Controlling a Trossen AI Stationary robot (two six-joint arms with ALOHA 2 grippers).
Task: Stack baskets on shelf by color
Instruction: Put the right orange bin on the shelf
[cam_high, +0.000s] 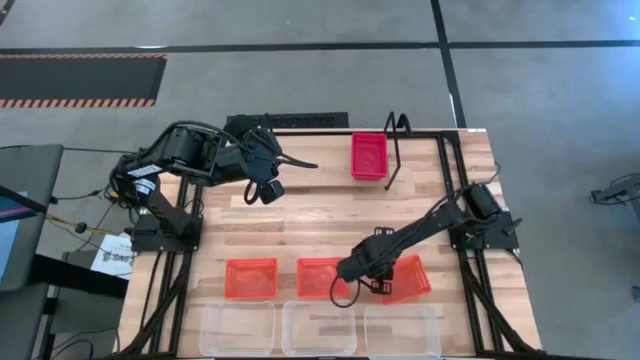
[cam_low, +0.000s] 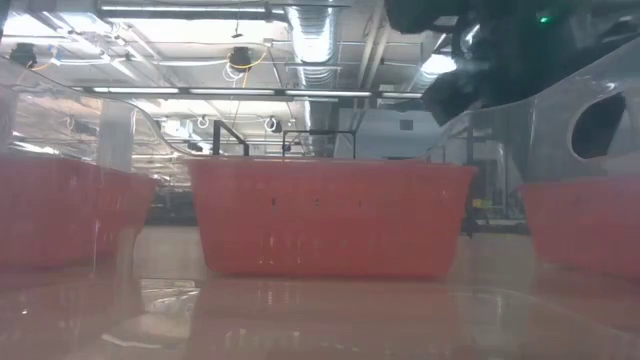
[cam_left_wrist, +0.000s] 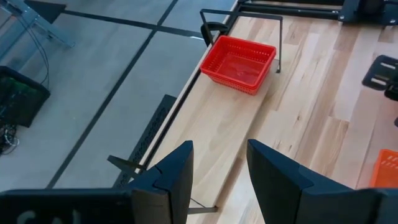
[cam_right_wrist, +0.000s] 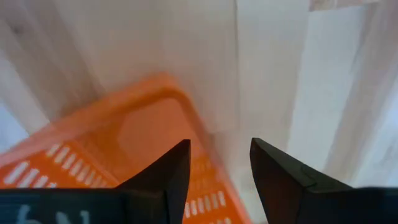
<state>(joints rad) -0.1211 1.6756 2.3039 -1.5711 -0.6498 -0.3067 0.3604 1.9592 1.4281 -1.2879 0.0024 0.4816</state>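
Fingers on my right gripper (cam_high: 367, 284) hang released over an orange basket (cam_high: 322, 277) near the table's (cam_high: 320, 215) front edge, my left gripper's (cam_high: 264, 192) likewise parted, empty.

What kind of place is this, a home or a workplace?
Most likely a lab or industrial workshop: the wooden table stands on a bare concrete floor with striped hazard tape, and exposed ducts and lights hang from the ceiling.

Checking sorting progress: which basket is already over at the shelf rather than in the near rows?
The red basket, alone at the table's far edge on the shelf. The other baskets sit in two rows along the near edge.
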